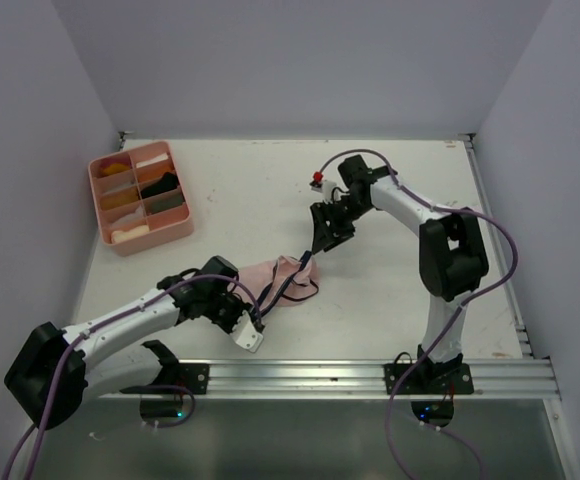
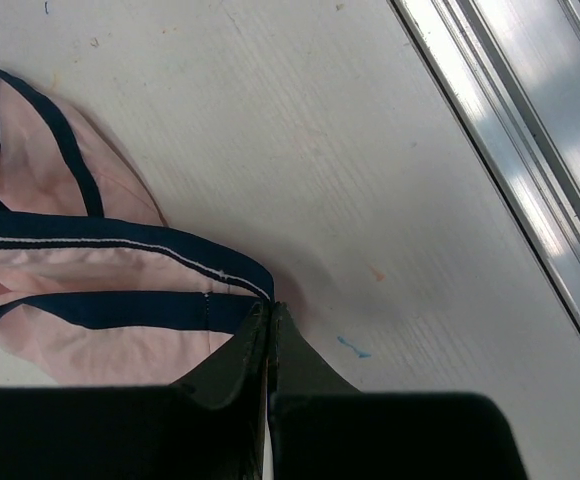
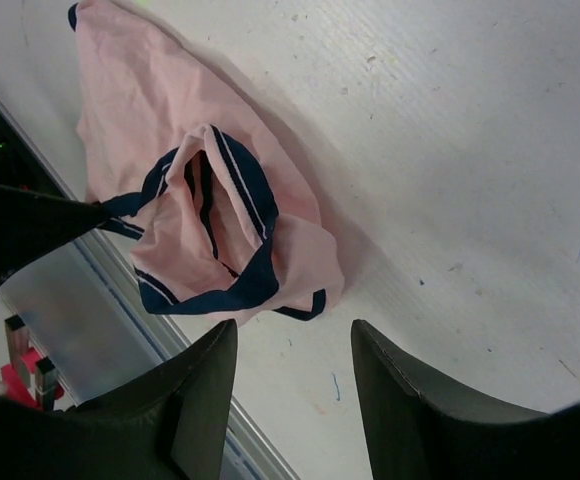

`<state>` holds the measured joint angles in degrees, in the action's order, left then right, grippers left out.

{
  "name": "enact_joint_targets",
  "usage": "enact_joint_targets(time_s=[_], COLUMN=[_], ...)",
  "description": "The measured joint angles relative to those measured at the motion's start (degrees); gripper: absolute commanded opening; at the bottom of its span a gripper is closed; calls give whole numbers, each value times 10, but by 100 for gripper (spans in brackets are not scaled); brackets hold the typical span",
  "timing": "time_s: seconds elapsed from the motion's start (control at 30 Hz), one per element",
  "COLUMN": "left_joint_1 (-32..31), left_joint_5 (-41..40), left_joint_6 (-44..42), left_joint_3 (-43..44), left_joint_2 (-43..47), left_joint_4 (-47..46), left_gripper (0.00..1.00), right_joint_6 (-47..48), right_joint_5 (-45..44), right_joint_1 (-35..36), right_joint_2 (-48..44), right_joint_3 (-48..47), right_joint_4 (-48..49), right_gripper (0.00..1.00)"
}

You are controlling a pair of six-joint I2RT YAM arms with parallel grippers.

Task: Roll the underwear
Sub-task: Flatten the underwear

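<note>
Nearest, by the counter's (image 1: 400, 290) front edge, the left hand (image 2: 270, 318) is pressed together, pinching the dark edging of the pale pink underwear (image 3: 160, 120), which lies crumpled. Beyond, the right hand (image 3: 292, 340) hovers spread and empty. Rolling looks unstarted, so smoothing the cloth likely comes next.

Soft, even light from above — only faint shadows on the table (image 1: 390, 290). The rail (image 2: 530, 150) at its near edge glares; close fingers (image 2: 220, 380) look blurred.
</note>
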<state>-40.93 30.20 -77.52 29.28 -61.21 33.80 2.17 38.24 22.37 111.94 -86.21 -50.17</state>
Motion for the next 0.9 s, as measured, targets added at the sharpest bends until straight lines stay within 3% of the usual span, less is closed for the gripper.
enact_joint_targets(time_s=[0.23,0.8,0.87,0.9], left_joint_1=[0,0,0,0], left_joint_5=[-3,-4,-5,-5], left_joint_6=[4,5,5,5], left_joint_3=[0,0,-1,-2], left_joint_2=[1,5,5,5], left_joint_4=[-3,-14,-15,-15], left_gripper=[0,0,0,0], right_joint_6=[-26,-46,-28,-17], right_joint_5=[-35,-35,-31,-29], right_joint_1=[50,56,56,56], right_joint_2=[0,21,21,21], right_joint_3=[-1,-23,-16,-13], right_joint_4=[7,8,9,8], right_gripper=[52,50,46,36])
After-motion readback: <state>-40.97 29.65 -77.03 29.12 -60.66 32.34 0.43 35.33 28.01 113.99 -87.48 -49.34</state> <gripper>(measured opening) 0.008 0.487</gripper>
